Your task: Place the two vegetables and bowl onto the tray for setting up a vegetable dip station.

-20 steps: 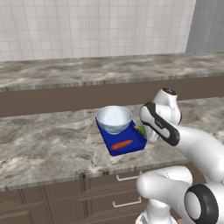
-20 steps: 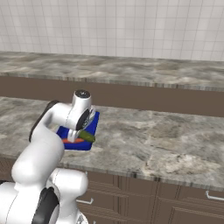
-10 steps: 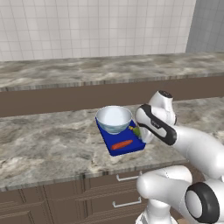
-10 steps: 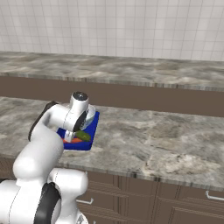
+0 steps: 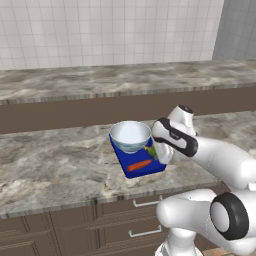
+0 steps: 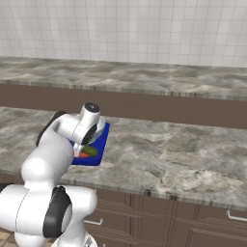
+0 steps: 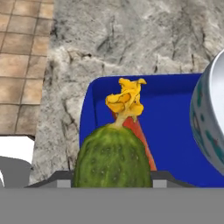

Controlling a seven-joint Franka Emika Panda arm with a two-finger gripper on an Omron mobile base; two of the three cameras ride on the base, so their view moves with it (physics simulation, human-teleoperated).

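Grey-brown marble counter [image 5: 60, 170] — white tiled wall [image 5: 100, 30] behind, blue tray [image 5: 145, 170] aboard

Even, bright rendered light is falling w/ no glare, soft shadows only, everything staying sharp, no edge distortion from 12 to 6 o'clock.

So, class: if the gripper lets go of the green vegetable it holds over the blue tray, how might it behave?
The green vegetable looks rounded and oblong, so it may roll a little. The tray has a raised rim, which would likely stop it. Its bumpy skin suggests a firm, not slippery, body, though that is a guess.
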